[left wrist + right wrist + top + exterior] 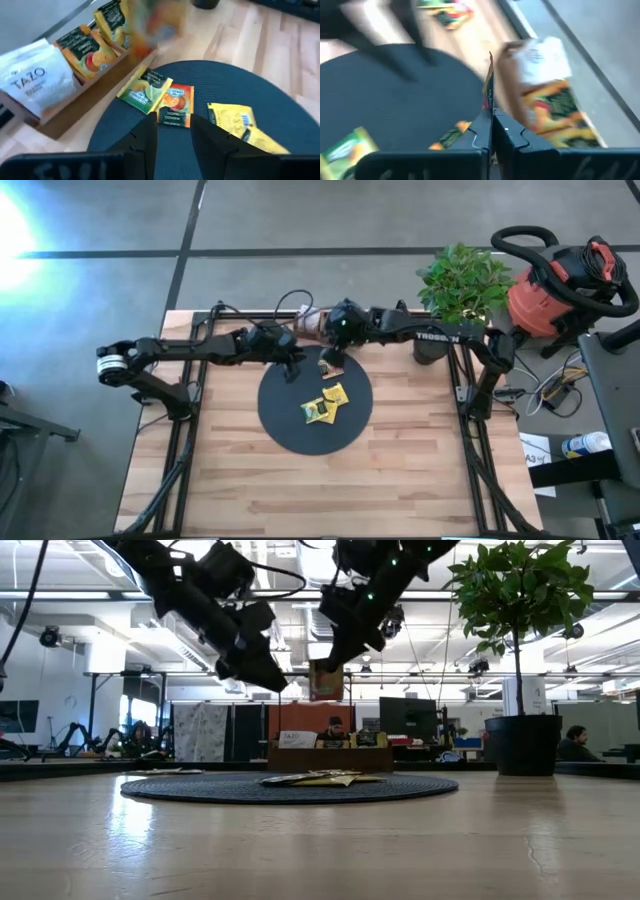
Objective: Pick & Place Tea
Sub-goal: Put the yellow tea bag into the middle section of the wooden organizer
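A black disc [300,430] lies mid-table with several tea packets on it: green [145,90], orange-red [175,102] and yellow [235,120], seen from above as a small cluster [325,404]. My right gripper [334,360] hovers over the disc's far edge, shut on one orange packet [326,680]. My left gripper [293,370] hangs open just left of it, above the disc's far-left part, its fingers [150,137] empty above the lying packets. The brown wooden tray [90,87] with more packets stands at the far edge. My right gripper holds a single orange packet pinched between its two fingers [485,131], which come from above. The packet shows edge-on [489,85] in the wrist view. It hangs below the fingers, lifted clear of the disc.
A potted plant [462,280] stands at the table's far right corner, and a red vacuum [560,280] sits on the floor beyond it. Bare wood [320,490] stretches across the near half of the table. People sit in the room behind [335,728].
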`<act>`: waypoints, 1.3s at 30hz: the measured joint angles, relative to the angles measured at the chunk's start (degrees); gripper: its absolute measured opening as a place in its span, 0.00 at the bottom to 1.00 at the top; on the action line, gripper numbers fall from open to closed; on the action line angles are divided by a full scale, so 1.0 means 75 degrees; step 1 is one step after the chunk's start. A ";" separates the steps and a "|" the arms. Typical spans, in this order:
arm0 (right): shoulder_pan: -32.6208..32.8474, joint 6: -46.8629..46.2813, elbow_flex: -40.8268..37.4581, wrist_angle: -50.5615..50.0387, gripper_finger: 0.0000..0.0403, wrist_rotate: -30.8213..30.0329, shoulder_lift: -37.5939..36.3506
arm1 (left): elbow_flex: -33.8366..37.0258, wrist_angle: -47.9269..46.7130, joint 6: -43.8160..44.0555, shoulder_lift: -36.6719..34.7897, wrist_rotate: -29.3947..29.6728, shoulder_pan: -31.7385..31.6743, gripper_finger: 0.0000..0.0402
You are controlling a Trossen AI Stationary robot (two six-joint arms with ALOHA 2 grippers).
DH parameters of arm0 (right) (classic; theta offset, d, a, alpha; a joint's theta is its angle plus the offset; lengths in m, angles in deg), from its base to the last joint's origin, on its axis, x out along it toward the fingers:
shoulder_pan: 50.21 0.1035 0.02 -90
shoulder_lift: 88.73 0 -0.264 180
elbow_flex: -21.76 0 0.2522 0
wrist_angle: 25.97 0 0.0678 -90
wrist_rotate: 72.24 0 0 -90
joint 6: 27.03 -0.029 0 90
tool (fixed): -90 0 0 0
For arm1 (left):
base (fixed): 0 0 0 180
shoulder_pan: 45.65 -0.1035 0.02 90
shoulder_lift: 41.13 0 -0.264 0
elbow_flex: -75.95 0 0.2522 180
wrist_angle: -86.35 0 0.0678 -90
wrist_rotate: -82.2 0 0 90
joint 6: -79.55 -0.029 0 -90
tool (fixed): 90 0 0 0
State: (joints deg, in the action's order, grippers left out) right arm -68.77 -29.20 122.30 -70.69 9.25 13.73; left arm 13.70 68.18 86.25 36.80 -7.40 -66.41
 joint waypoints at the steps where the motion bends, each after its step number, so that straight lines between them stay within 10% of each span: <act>1: -0.0151 0.0009 0.0000 0.0003 0.02 -0.0003 0.0000 | 0.0000 -0.0089 0.0065 -0.0091 -0.0031 0.0003 0.28; 11: -0.1316 0.0831 0.0002 0.0407 0.02 0.1876 0.0556 | 0.0271 0.0010 0.0456 -0.0917 -0.0123 0.0061 0.27; 39: -0.1796 0.2349 0.0038 0.1449 0.02 0.1133 0.1933 | 0.0641 -0.0104 0.1111 -0.1168 -0.0036 0.0061 0.27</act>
State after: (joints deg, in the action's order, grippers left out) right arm -82.24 -11.59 122.59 -59.82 17.75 28.22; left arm 18.51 67.40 94.58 28.04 -7.66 -65.95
